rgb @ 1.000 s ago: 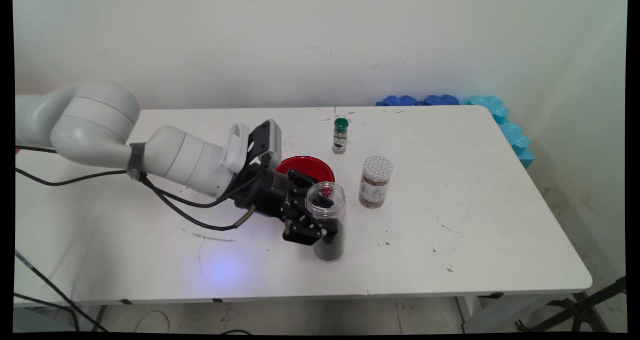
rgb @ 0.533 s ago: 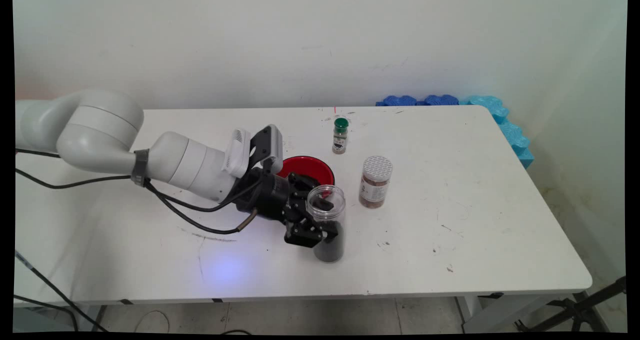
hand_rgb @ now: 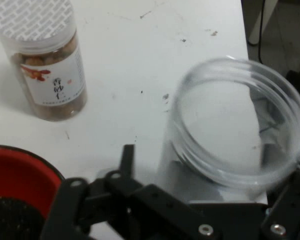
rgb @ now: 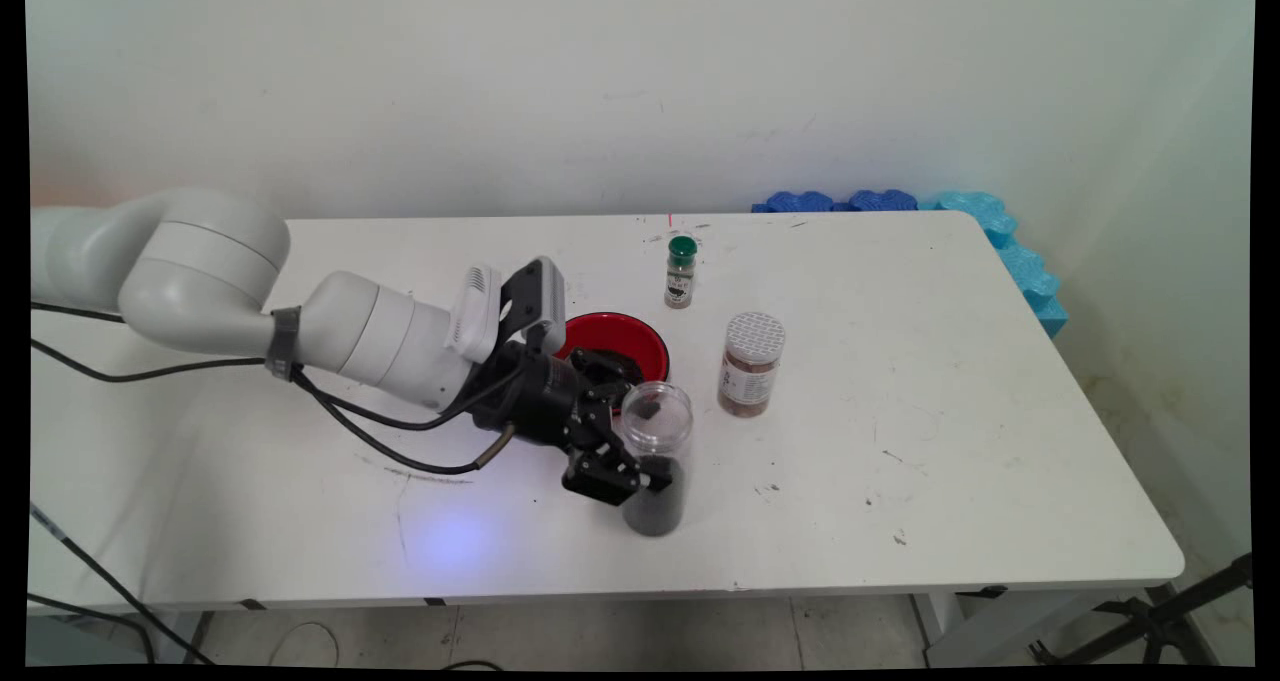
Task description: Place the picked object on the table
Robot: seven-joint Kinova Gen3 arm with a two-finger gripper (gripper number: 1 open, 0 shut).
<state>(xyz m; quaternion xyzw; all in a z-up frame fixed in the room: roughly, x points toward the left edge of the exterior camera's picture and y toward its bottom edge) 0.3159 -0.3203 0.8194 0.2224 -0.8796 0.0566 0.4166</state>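
Arm (rgb: 370, 336) reaches in from 9 o'clock, low over the table (rgb: 950, 441); gripper (rgb: 640, 451) has its fingers closed round a clear, open-topped jar (rgb: 655, 456) with dark contents in its lower part; whether the jar's base touches the table cannot be told; red bowl (rgb: 625, 339) with dark contents just behind at 11 o'clock; green-capped bottle (rgb: 680, 271) farther back at 12; white-lidded jar (rgb: 750, 363) at 2 o'clock, near; blue foam (rgb: 1000, 236) at the far right edge.

A red bowl (rgb: 625, 337) sits at the surface's (rgb: 950, 441) center; a white-lidded jar (rgb: 750, 364) at its 3 o'clock, a green-capped bottle (rgb: 680, 272) at 1 o'clock.
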